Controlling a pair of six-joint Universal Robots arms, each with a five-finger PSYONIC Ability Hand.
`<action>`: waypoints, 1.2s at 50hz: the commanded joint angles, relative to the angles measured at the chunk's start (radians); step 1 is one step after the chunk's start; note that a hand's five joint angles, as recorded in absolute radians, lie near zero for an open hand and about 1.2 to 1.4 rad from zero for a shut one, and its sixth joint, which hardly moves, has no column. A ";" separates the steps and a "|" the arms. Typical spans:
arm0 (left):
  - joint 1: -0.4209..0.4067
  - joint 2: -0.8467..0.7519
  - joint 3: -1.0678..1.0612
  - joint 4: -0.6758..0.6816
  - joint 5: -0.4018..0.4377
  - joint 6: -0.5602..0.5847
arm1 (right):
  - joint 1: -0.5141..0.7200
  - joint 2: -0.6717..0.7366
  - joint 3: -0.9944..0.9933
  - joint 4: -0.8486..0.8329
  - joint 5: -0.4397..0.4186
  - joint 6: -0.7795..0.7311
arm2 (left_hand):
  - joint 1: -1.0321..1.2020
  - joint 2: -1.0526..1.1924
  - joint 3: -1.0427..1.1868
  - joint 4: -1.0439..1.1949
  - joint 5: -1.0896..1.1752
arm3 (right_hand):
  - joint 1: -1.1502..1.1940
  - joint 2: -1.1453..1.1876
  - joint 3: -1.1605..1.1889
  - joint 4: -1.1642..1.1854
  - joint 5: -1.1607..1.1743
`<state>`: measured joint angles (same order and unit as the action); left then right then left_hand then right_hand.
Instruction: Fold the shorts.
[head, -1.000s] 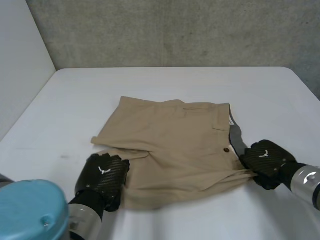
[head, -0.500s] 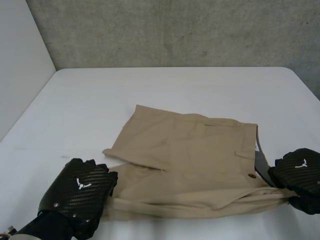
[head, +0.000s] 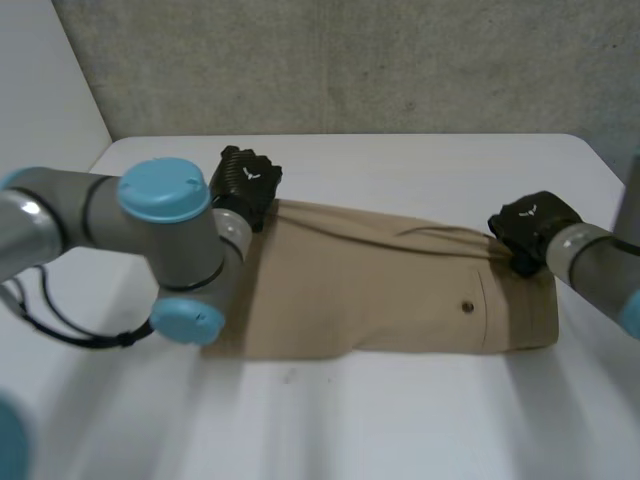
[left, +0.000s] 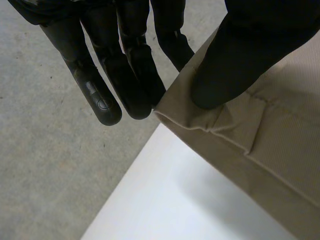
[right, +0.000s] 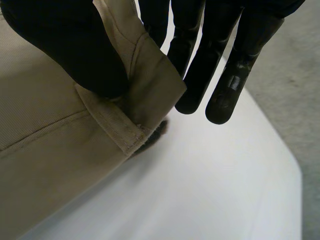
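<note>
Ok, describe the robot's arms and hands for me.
Both arms are thick grey tubes with rounded joints; the left arm carries light-blue round caps, and the right arm is grey too. The left hand and right hand are black shells, each with a small white mark on its back. Their fingers are black, slim and round-tipped.

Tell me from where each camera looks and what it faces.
Head view: behind and above the arms, facing down at the white table and beige fabric shorts; grey left arm, black left hand and black right hand show.
Left wrist view: on that wrist, along the left hand pinching a shorts corner.
Right wrist view: likewise, right hand, another corner.
All share the shorts.
</note>
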<state>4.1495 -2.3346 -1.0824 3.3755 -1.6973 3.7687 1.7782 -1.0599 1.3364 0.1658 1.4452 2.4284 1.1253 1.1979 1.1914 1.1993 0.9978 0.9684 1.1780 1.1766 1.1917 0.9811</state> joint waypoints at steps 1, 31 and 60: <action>0.034 -0.279 0.311 0.062 0.085 0.055 | 0.036 0.172 -0.125 -0.204 0.095 0.003 | 0.271 0.198 0.205 0.197 0.224 | 0.428 0.218 0.220 0.205 0.241; 0.024 0.115 -0.149 0.271 0.082 -0.038 | 0.015 -0.112 0.113 -0.335 0.054 0.135 | -0.912 -0.984 -0.978 -0.986 -0.959 | -0.794 -1.003 -1.002 -1.017 -0.981; -0.009 0.328 -0.637 0.169 0.080 -0.334 | -0.164 -0.048 0.452 -0.462 -0.164 0.271 | -0.900 -0.973 -0.966 -0.974 -0.947 | 0.102 -0.108 -0.106 -0.121 -0.085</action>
<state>4.1414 -1.9999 -1.7246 3.5428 -1.6171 3.4307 1.6158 -1.1510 1.8115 -0.2560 1.2776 2.7047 0.2252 0.2297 0.2414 0.2324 0.0538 0.4400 0.4912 0.5001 0.5033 0.3114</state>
